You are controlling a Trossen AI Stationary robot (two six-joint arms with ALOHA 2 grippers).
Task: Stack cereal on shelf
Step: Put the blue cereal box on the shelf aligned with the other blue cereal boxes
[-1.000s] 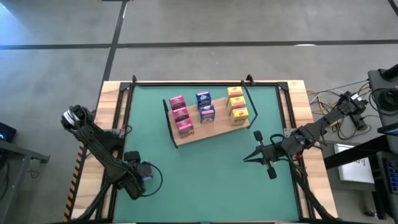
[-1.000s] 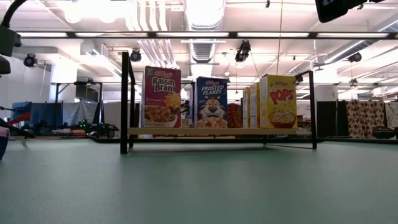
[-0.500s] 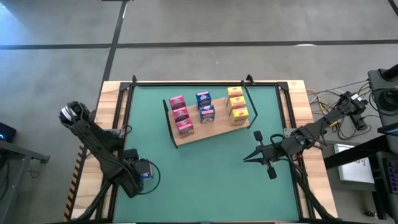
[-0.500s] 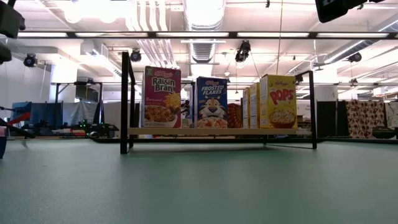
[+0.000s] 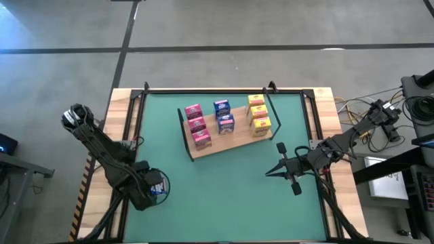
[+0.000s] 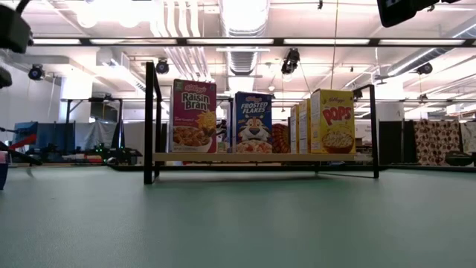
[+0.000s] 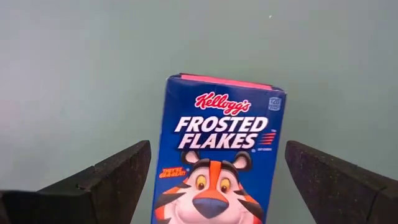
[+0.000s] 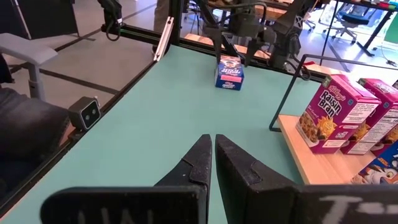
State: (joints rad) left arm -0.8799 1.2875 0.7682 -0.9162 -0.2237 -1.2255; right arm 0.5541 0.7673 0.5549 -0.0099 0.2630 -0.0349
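The shelf [image 5: 224, 144] is a light wooden board with black wire ends, lying on the green mat. On it stand three pink cereal boxes [image 5: 196, 125], two blue ones [image 5: 222, 115] and three yellow ones [image 5: 258, 114]. Another blue Frosted Flakes box [image 7: 217, 168] rests on the mat near the table's near left corner, its printed front toward the left wrist camera. My left gripper [image 7: 217, 149] hangs open over it, pointing steeply down, with one finger on either side and a gap between each and the box. My right gripper [image 5: 268, 174] is shut, holds nothing and hovers right of the shelf.
Black rails [image 5: 132, 129] run along the mat's left, far and right sides, with wooden table edge beyond them. Bare mat [image 5: 230, 203] stretches from the shelf to the near edge. Cables and gear [image 5: 386, 122] lie off the table's right side.
My left gripper has risen a little, rolling slightly and staying open. The blue box, partly hidden under it before, now shows on the mat in the high view. My right arm has kept still.
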